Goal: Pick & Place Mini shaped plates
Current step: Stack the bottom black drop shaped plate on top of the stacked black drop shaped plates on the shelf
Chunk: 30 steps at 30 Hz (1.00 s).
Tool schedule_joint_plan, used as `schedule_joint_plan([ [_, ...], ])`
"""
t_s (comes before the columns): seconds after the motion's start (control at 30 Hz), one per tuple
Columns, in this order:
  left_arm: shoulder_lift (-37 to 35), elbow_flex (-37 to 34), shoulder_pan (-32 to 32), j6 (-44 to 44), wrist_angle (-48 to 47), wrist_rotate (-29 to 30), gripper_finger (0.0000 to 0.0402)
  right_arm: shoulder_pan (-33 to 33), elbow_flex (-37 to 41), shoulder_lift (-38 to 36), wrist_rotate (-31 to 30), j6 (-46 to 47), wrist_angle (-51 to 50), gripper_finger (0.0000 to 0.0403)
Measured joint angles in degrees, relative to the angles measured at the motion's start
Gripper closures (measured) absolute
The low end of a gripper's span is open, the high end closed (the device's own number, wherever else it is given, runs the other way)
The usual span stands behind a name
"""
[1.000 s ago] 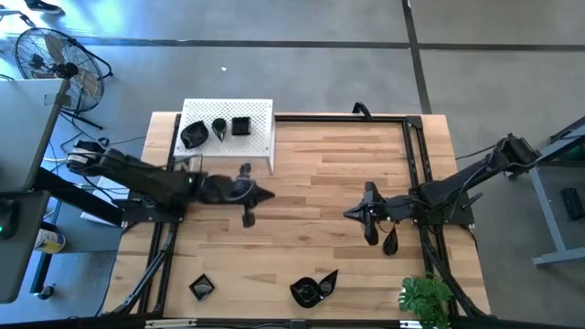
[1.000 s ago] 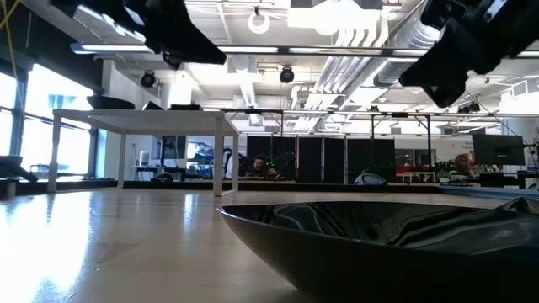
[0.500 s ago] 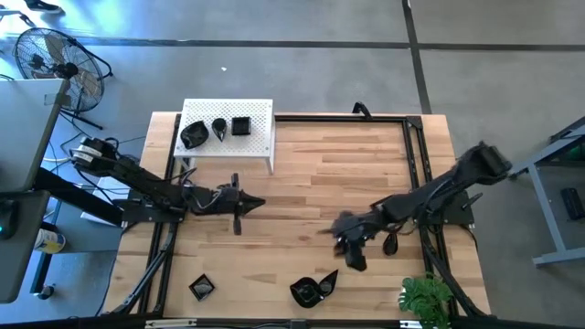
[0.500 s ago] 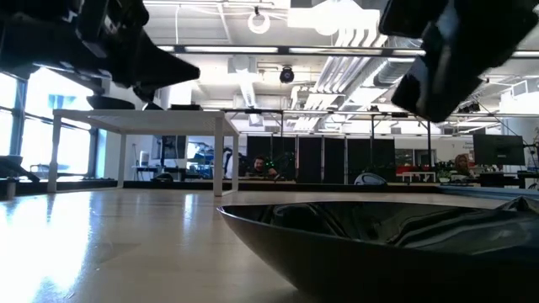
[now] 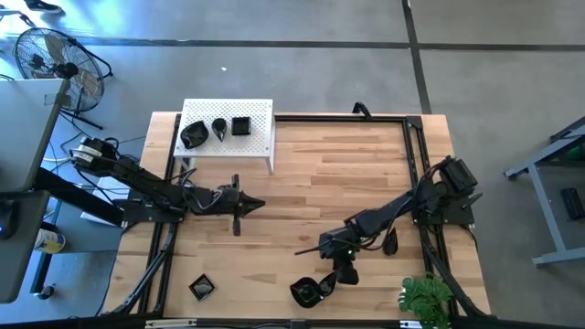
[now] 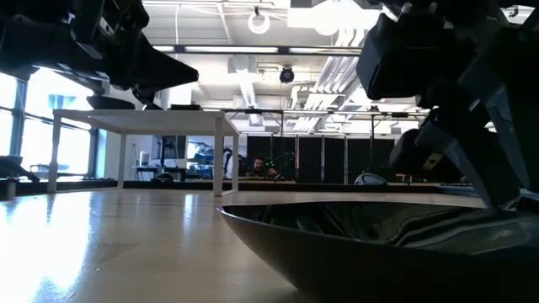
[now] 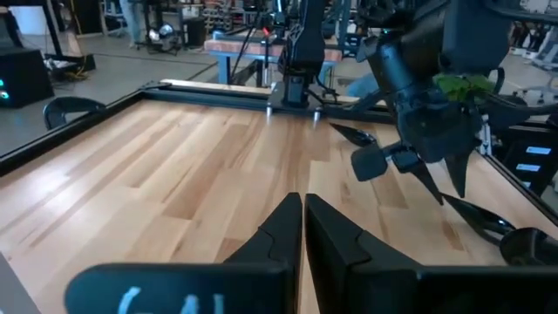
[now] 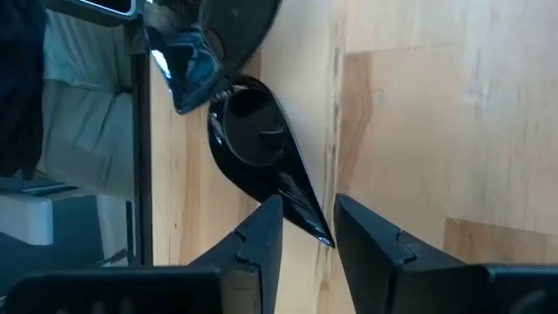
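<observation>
While the left arm waits over the left-centre of the wooden table point(image 5: 320, 174), the right arm reaches toward the front edge. Left gripper point(image 5: 239, 205) has its fingers pressed together with nothing between them; the left wrist view shows the two fingertips meeting.

Right gripper point(image 5: 335, 265) hangs over the front-centre of the table, just beside the teardrop plate point(image 5: 325, 280). In the right wrist view its fingers point(image 8: 261, 231) stand apart, one on each side of that plate's pointed tip point(image 8: 305, 212), not yet clamped on it. The teardrop plate point(image 8: 253, 139) rests on the wood, touching or overlapping a wavy round plate point(image 5: 305, 292); which of the two cannot be told.

Other plates:
- Square plate point(image 5: 201, 287) near the front-left corner, well apart from both grippers.
- One small dark plate point(image 5: 390, 242) on the table beside the right arm; shape unclear.
- Three plates point(image 5: 218, 129) sit on the white perforated stand point(image 5: 260, 137) at the back left.

Low view: a glossy black dish point(image 6: 370, 244) fills the foreground.
</observation>
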State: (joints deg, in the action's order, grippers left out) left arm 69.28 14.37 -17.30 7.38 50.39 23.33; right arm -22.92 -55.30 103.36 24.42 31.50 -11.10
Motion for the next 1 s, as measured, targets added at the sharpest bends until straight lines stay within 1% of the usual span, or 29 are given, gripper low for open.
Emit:
schedule_joint_plan([
  [0.17,0.0,0.0,0.0,0.22,-0.87,0.02,0.0386,0.04,-0.23,0.14,-1.04,-0.97,-0.13,0.0309],
  [0.67,0.02,0.02,0.0,0.42,-1.05,0.04,0.0386,-0.13,-0.14,0.91,-1.04,-1.99,0.49,0.031],
  [0.8,0.04,0.02,0.0,0.44,-1.44,0.04,0.0386,-0.13,-0.14,0.92,-0.96,-1.99,0.43,0.0327],
  [1.0,0.04,0.02,0.0,0.44,-1.77,0.04,0.0386,-0.26,-0.14,0.93,-0.43,-1.75,0.07,0.0369],
])
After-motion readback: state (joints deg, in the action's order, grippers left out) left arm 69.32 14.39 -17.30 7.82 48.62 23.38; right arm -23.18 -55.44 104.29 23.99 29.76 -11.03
